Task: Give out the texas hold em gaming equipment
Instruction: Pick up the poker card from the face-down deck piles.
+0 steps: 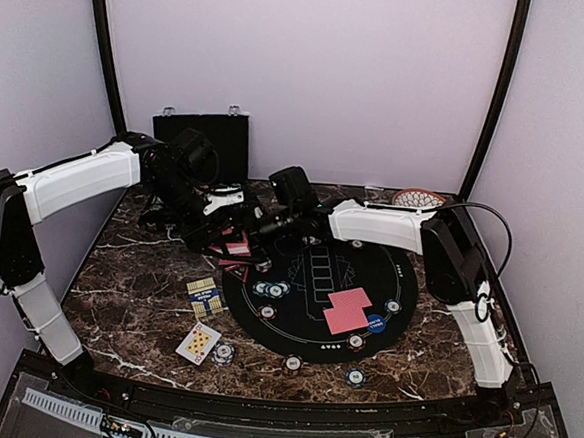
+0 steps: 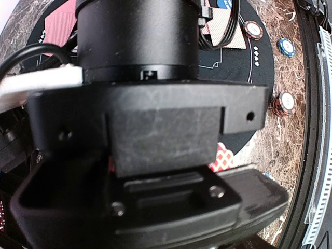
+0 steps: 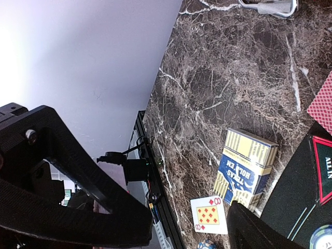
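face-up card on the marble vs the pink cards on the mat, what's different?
The face-up card shows a white face with red diamonds; the pink cards show their backs. The face-up card lies on marble, the pink cards on the black mat. It is single; they look like two, overlapped. Both lie flat.

Pale lilac walls (image 1: pixel 302 69); dark marble table (image 1: pixel 135 308).

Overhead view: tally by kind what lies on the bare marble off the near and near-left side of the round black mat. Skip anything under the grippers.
face-up playing card: 1
card box: 1
poker chips: 3
Total: 5
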`<state>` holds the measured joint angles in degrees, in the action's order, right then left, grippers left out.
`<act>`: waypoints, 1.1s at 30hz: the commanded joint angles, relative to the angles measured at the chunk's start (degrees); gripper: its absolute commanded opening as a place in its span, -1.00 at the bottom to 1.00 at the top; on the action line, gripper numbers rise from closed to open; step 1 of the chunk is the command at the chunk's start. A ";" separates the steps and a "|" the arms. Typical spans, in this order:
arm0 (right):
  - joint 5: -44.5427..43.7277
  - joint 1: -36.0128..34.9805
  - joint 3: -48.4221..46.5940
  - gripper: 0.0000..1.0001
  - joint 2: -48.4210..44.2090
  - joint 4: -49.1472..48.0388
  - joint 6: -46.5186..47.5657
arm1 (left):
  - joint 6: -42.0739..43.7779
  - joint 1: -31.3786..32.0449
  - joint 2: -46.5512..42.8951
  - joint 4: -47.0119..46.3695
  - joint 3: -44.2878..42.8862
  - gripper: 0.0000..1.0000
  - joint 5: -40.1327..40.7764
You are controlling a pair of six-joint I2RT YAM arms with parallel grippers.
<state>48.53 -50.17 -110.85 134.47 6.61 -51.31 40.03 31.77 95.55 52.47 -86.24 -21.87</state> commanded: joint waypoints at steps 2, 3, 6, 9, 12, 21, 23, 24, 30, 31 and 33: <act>0.52 -0.72 -2.67 0.70 2.16 2.41 0.95 | -0.13 0.20 -0.64 0.05 -1.87 -1.00 -1.62; 0.44 -0.73 -2.66 0.67 2.26 2.67 1.05 | -0.13 0.21 -0.76 0.10 -1.90 -1.00 -1.60; 0.29 -0.62 -1.98 0.57 2.24 2.97 1.06 | 0.04 0.23 -1.09 0.14 -1.57 -1.00 -1.35; 0.12 -0.35 -0.37 0.48 1.47 2.26 0.79 | 0.13 0.18 -1.63 0.06 -1.07 -1.00 -1.11; -0.02 -0.07 1.40 0.43 0.16 1.26 0.48 | 0.13 0.22 -2.12 -0.09 -0.52 -1.00 -0.99; -0.53 0.65 7.87 0.28 -4.29 -1.40 -0.17 | 0.13 0.22 -3.23 -0.24 0.01 -1.00 -0.24; -0.65 0.78 8.70 0.28 -5.11 -2.10 -0.40 | 0.15 0.22 -3.38 -0.26 0.07 -1.00 -0.21; -0.65 0.73 8.94 0.28 -5.36 -2.58 -0.64 | 0.09 0.22 -3.42 -0.26 0.09 -1.00 -0.20; -0.13 0.65 8.22 0.38 -5.84 -5.24 -2.65 | -0.13 0.19 -3.53 -0.18 0.07 -1.00 -0.42; -0.06 0.61 8.19 0.38 -5.88 -5.67 -3.00 | -0.11 0.17 -3.57 -0.18 0.10 -1.00 -0.36; -0.02 0.45 8.03 0.38 -5.92 -5.85 -3.18 | -0.05 0.21 -3.61 -0.17 0.15 -1.00 -0.26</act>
<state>48.75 -49.65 -103.46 130.26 1.67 -53.58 40.03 32.32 95.72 52.56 -85.97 -21.69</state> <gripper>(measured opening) 0.689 0.686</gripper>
